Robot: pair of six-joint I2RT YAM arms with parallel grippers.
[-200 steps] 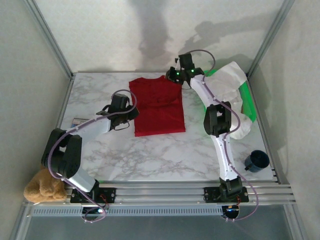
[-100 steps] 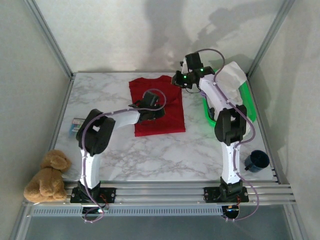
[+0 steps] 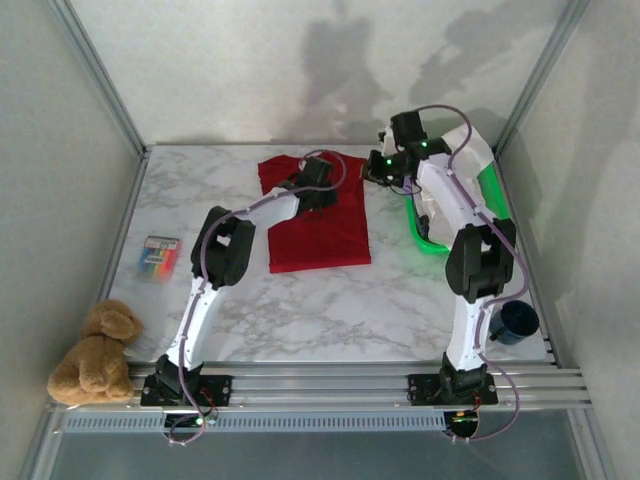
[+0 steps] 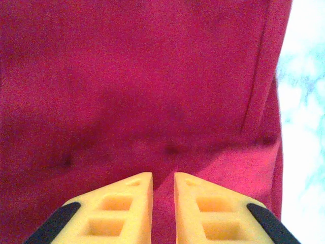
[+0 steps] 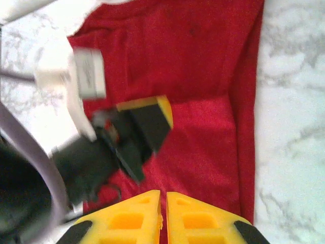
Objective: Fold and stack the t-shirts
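Yellow-fingered right gripper (image 5: 163,193) slightly open, left gripper (image 4: 163,175) a slit apart, pinching cloth or not I cannot tell, both over the red t-shirt (image 3: 320,235) lying flat left of the green basket (image 3: 432,246), its long axis running near-to-far alongside it.

Lab cell — aluminium frame (image 3: 98,72), marble table (image 3: 300,310)

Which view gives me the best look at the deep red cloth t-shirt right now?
Top external: the deep red cloth t-shirt lies on the marble table with nearly its whole outline visible. Left wrist gives a close patch with a seam; right wrist, one side edge against the table.
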